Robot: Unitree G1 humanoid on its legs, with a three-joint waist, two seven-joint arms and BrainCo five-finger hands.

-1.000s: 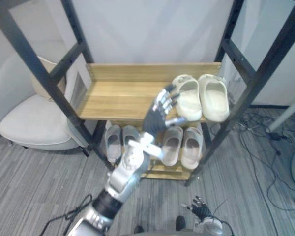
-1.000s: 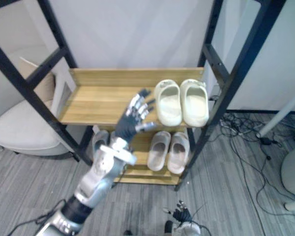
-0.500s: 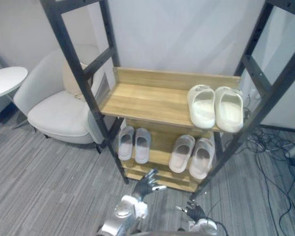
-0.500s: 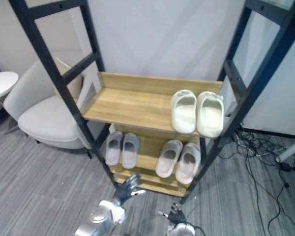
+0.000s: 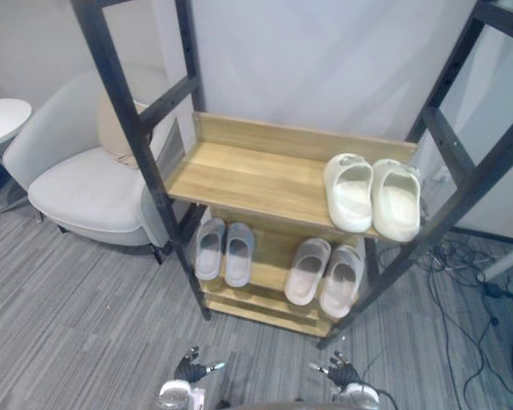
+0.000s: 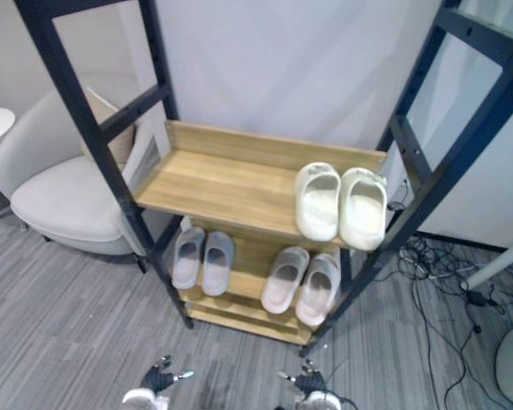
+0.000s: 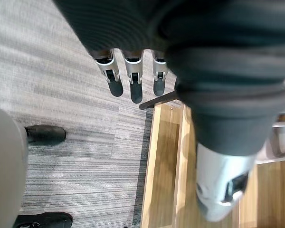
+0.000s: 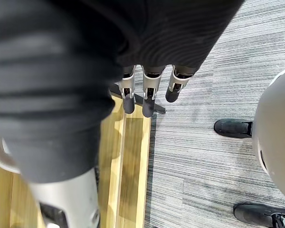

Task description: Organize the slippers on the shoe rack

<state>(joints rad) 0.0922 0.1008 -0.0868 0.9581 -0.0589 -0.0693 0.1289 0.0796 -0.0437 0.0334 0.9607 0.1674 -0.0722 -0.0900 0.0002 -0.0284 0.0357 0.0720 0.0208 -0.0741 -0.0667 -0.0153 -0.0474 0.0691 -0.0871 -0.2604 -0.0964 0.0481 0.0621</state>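
Note:
The black-framed shoe rack [image 5: 143, 145] has three wooden shelves. A cream pair of slippers [image 5: 372, 195] sits side by side at the right end of the upper shelf [image 5: 248, 175]. On the middle shelf a grey pair [image 5: 224, 252] lies at the left and a beige pair [image 5: 325, 273] at the right. My left hand [image 5: 191, 371] and right hand [image 5: 342, 374] hang low in front of my body, both open and holding nothing. In the left wrist view, straight fingers [image 7: 131, 81] point down past the rack's bottom board; the right wrist view shows the same for its fingers [image 8: 147, 97].
A white armchair [image 5: 85, 184] with a tan cushion stands left of the rack, and a round white table [image 5: 0, 120] sits at the far left. Cables [image 5: 470, 265] trail on the grey carpet at the right. A white wall backs the rack.
My left arm dropped from in front of the cream slippers at the upper shelf back down in front of my body. The camera turned left, so more of the armchair shows.

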